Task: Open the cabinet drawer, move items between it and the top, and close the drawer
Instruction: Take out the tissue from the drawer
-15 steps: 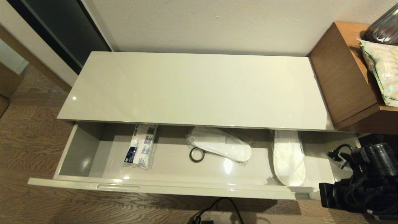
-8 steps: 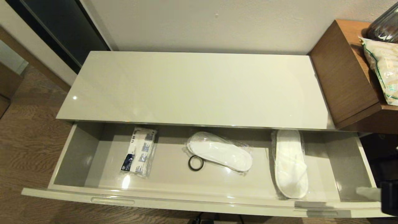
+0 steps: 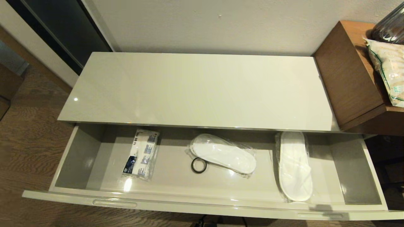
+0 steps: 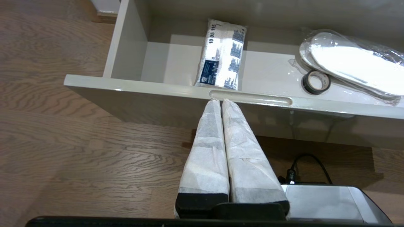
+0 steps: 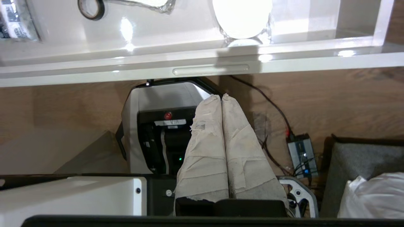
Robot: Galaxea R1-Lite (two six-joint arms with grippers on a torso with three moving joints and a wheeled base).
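Note:
The wide beige-grey cabinet drawer (image 3: 202, 206) stands pulled out under the glossy cream top (image 3: 195, 91), which carries nothing. Inside, at the left, lies the white tissue pack (image 3: 141, 154) with blue patches, also seen in the left wrist view as the tissue pack (image 4: 222, 54). Neither arm shows in the head view. My left gripper (image 4: 221, 101) is shut and empty, its tips just below the left pull handle (image 4: 251, 97) on the front panel. My right gripper (image 5: 222, 96) is shut and empty, hanging low in front of the right pull handle (image 5: 210, 69).
Two wrapped white slippers (image 3: 224, 153) (image 3: 294, 165) and a black tape ring (image 3: 199, 165) also lie in the drawer. A taller brown wooden unit (image 3: 350, 75) with a bag stands at the right. The robot base (image 5: 157, 126) and cables lie on the floor below the drawer.
The drawer slid further out toward me. My right arm, seen at the drawer's right end a second ago, dropped out of the head view.

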